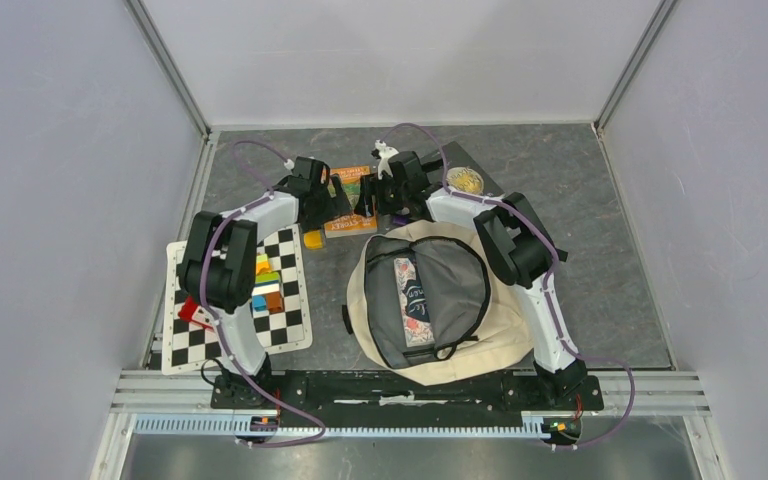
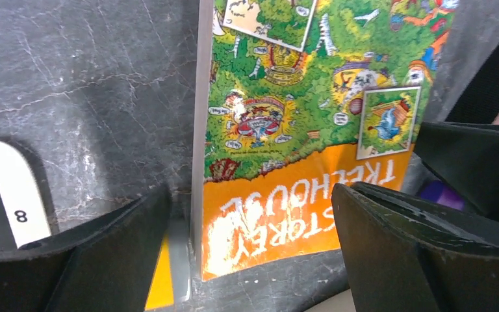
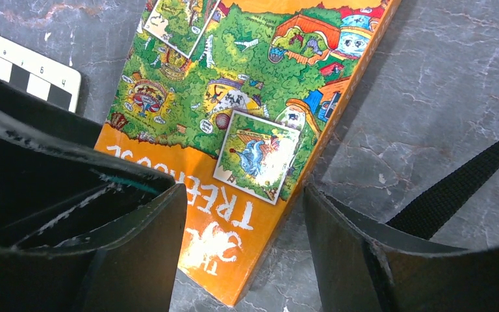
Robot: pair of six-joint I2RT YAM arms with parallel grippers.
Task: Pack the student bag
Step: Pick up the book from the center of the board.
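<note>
The student bag (image 1: pixel 480 330), cream with its grey-lined main compartment unzipped, lies flat before the right arm's base, with a patterned flat item inside. Just beyond it an orange and green picture book (image 1: pixel 350 203) lies flat on the table. My left gripper (image 1: pixel 332 208) is low over the book's left side and is open; in the left wrist view the book (image 2: pixel 299 130) has its near orange edge between the fingers (image 2: pixel 91 260). My right gripper (image 1: pixel 372 203) is also open. Its wrist view shows the book's (image 3: pixel 234 97) near corner between the fingers (image 3: pixel 357 253), with one finger against the book's edge.
A black-and-white checkered mat (image 1: pixel 295 320) with coloured blocks (image 1: pixel 265 285) lies at the left, under the left arm. A yellow piece (image 2: pixel 162 279) sits by the book's left edge. A round gold item (image 1: pixel 465 180) rests behind the right arm. A black bag strap (image 3: pixel 455 188) crosses the table nearby.
</note>
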